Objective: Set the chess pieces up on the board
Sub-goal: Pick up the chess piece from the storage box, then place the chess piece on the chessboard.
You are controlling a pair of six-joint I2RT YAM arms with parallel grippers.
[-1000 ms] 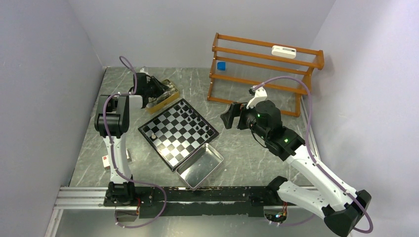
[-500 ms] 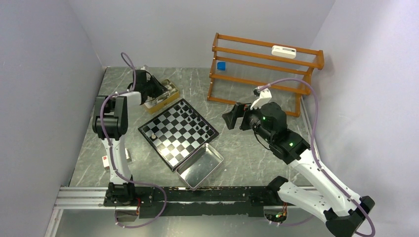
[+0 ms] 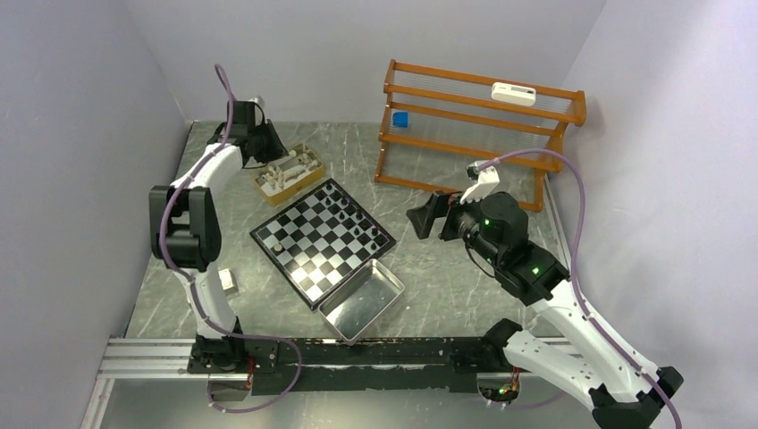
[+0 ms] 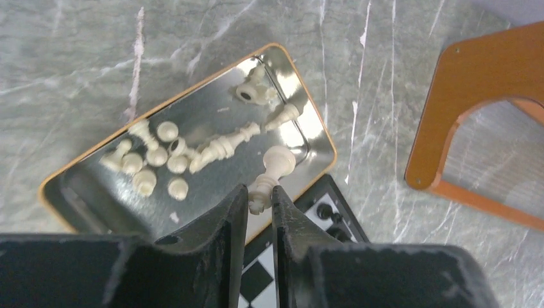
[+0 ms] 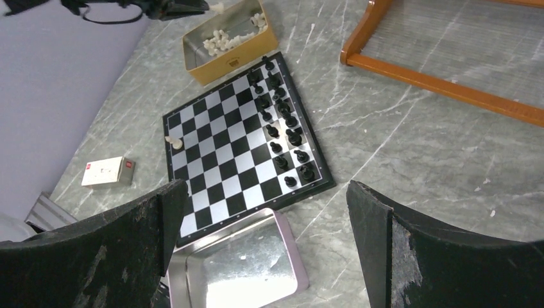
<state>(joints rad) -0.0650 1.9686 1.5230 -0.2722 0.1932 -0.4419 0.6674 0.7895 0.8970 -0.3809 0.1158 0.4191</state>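
Note:
My left gripper (image 4: 260, 192) is shut on a cream chess piece (image 4: 274, 164), pinched by its head with its base sticking out past the fingertips. It hangs over the gold box (image 4: 64, 196), which holds several loose cream pieces (image 4: 157, 157). In the top view the left gripper (image 3: 265, 150) sits at the box's far-left side. The board (image 3: 322, 239) lies mid-table with black pieces (image 5: 282, 131) along its far-right edge and one cream piece (image 5: 172, 142) on its left side. My right gripper (image 5: 266, 189) hangs open and empty, high above the table off the board's right corner.
A shiny metal tray (image 3: 362, 299) lies empty against the board's near corner. A wooden rack (image 3: 474, 125) stands at the back right. A small white box (image 5: 106, 171) lies left of the board, close to the left arm's column.
The left gripper rose and moved slightly left over the gold box, carrying the cream piece. The right arm drifted slightly right, still open.

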